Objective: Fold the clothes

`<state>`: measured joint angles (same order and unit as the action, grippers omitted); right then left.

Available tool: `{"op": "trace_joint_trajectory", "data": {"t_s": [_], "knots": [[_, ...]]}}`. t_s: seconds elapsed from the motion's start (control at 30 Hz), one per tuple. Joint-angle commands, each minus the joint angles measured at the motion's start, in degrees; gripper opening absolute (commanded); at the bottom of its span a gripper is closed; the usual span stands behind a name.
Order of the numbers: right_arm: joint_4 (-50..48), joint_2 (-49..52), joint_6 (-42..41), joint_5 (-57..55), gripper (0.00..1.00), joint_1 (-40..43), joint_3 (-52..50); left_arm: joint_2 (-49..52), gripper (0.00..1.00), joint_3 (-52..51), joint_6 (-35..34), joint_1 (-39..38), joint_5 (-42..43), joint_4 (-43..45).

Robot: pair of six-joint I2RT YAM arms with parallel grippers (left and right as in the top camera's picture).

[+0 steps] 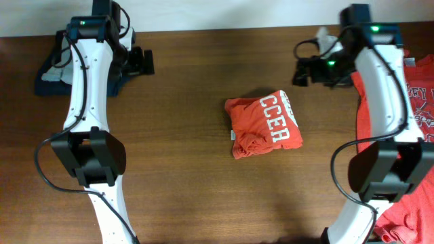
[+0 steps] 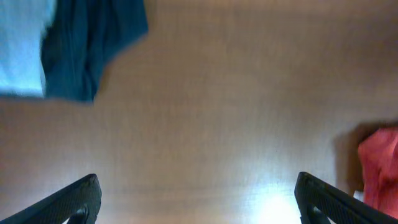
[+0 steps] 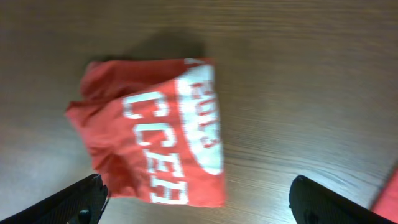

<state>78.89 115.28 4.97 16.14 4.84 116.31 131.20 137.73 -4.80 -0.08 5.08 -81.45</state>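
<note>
The folded shirt (image 1: 264, 125) lies mid-desk (image 1: 176, 149), slightly bunched at its front corner. The left gripper (image 1: 144, 62) and right gripper (image 1: 303, 72) hang released and empty near the far edge. For the next one, lift a single layer from the pile (image 1: 424, 95) at the right edge (by the shoulders) and spread it flat first.

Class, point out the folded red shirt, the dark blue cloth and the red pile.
folded red shirt (image 1: 268, 123), overhead view, lettered top face.
dark blue cloth (image 2: 93, 50), left wrist view, mid fabric.
red pile (image 1: 422, 102), overhead view, printed upper part.
</note>
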Motion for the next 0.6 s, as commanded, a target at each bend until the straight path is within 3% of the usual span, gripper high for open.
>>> {"op": "trace_joint_trajectory", "data": {"t_s": [0.0, 0.13, 0.17, 0.2, 0.23, 0.27, 0.3, 0.57], "knots": [[0.20, -1.20, 0.57, -0.31, 0.99, 4.07, 0.96, -0.61, 0.99, -0.22, 0.31, -0.02, -0.20, 4.46], [0.20, -1.20, 0.57, -0.31, 0.99, 7.48, 0.96, -0.61, 0.99, -0.22, 0.31, -0.02, 0.83, 9.16], [0.20, -1.20, 0.57, -0.31, 0.99, 8.44, 0.96, -0.61, 0.97, -0.22, 0.33, -0.02, 6.40, 8.57], [0.20, -1.20, 0.57, -0.31, 0.99, 9.07, 0.96, -0.61, 0.80, -0.22, 0.33, -0.13, 12.33, 8.13], [0.20, -1.20, 0.57, -0.31, 0.99, 9.55, 0.96, -0.61, 0.57, -0.22, 0.33, -0.31, 17.51, 7.61], [0.20, -1.20, 0.57, -0.31, 0.99, 9.90, 0.96, -0.59, 0.25, -0.31, 0.33, -0.74, 21.92, 7.10], [0.22, -1.20, 0.55, -0.28, 0.99, 10.25, 0.96, -0.59, 0.02, -0.74, 0.33, -1.51, 24.65, 6.93], [0.20, -1.20, 0.57, -0.31, 0.98, 10.64, 0.96, -0.59, 0.01, -6.25, 3.19, -14.14, 25.55, 6.43]]}}
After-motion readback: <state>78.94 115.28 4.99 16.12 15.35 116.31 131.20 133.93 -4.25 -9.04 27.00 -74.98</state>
